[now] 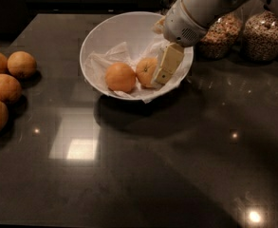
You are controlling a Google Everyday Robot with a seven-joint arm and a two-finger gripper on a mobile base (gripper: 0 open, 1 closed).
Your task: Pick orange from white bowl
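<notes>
The dark counter (pixel 176 165) carries the white bowl (pixel 105 30), with jars (pixel 264 34) behind it and four oranges (pixel 3 87) at its left edge. The gripper (pixel 164 70) hangs inside the bowl's right side, close against the orange (pixel 145 71). That orange lies on the paper liner beside a deeper-coloured one (pixel 120 77). The gripper stands fully open and grips nothing. The reach looks done, while the grasp and lift seem left to do.
</notes>
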